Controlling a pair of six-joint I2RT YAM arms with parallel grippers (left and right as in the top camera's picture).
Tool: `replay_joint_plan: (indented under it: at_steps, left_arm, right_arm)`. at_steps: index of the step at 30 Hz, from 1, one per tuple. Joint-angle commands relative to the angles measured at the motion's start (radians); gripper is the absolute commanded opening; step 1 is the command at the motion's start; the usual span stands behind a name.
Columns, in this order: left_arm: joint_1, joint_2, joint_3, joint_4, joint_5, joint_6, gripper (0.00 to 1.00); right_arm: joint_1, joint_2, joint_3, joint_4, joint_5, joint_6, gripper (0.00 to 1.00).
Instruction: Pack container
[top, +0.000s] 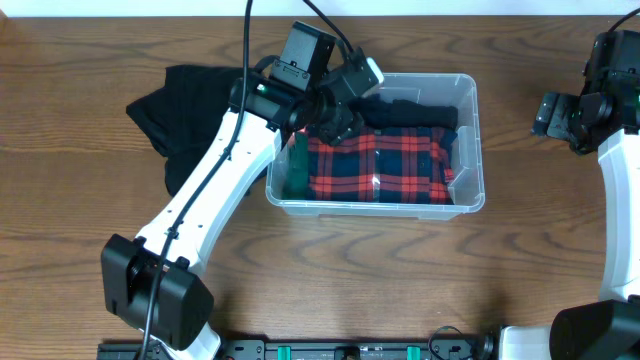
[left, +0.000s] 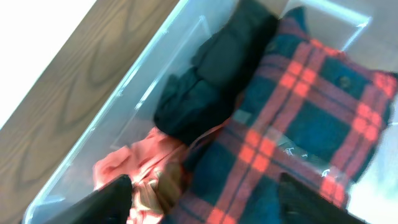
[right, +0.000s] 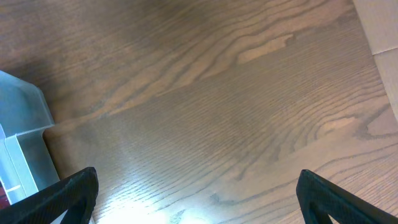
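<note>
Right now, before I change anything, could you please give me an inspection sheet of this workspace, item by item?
Surface: wooden table, no spills seen.
Job's things: clear bin holding a plaid cloth, a black cloth along its far side, a salmon cloth and something green at its left end.
Clutter: black heap on the table, left of the bin.
Hands: left hand open over the bin's left end, holding nothing; right hand open over bare table, right of the bin.
Cables: black cables rise from the left arm out of view.
Surroundings: pale area beyond the table's far edge.
</note>
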Motion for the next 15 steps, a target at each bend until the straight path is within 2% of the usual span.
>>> replay_joint_plan:
  at_steps: [1,6,15]
  left_arm:
    - [-0.025,0.014,0.003,-0.005,0.058,0.064,0.84]
    - [-0.077,0.037,-0.003,-0.015,0.058,0.12,0.93]
    - [-0.109,0.096,-0.004,-0.027,0.056,0.162,0.94]
  right_arm:
    - [-0.006,-0.009,-0.004,0.0,0.011,0.0,0.99]
    - [-0.006,-0.009,-0.004,0.0,0.011,0.0,0.99]
    - [-0.006,-0.009,-0.004,0.0,0.011,0.0,0.99]
